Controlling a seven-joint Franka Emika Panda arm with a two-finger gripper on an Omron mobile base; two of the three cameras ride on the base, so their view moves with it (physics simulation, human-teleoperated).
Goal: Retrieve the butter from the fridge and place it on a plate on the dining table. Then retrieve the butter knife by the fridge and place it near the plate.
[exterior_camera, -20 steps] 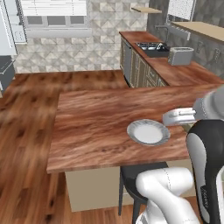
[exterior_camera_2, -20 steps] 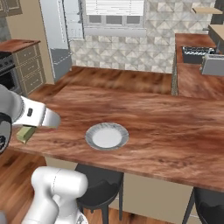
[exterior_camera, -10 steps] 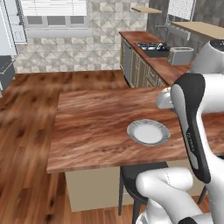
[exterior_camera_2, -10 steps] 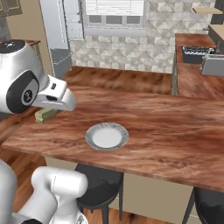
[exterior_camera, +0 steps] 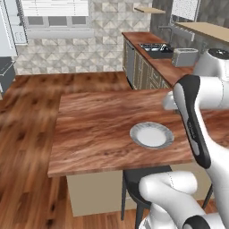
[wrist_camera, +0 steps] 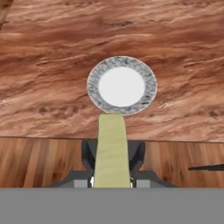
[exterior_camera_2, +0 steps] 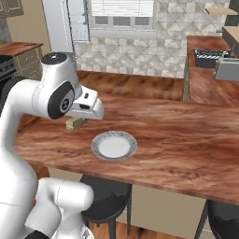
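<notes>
The gripper has its two dark fingers closed narrowly on the butter, one on each long side, with the olive-yellow stick running out ahead of the tips toward the plate. In the right base view the butter pokes out under the white hand, above the near part of the dining table and just beside the plate, not yet over it. The plate sits flat on the wood a little in from the table's front edge, with nothing on it.

The stick looks small and light, so weight should be no worry. Butter is probably soft and a bit greasy: too hard a pinch would dent it, too light a one could let it slide out lengthwise. The present hold, across the narrow width near one end, seems sound, though the long free end could sag or swing if the hand jerks. It appears best carried level and set down lying flat in the plate's middle, low enough that it does not drop and skid over the raised rim. The plate itself looks stiff and likely brittle, so the fingers should not knock it
</notes>
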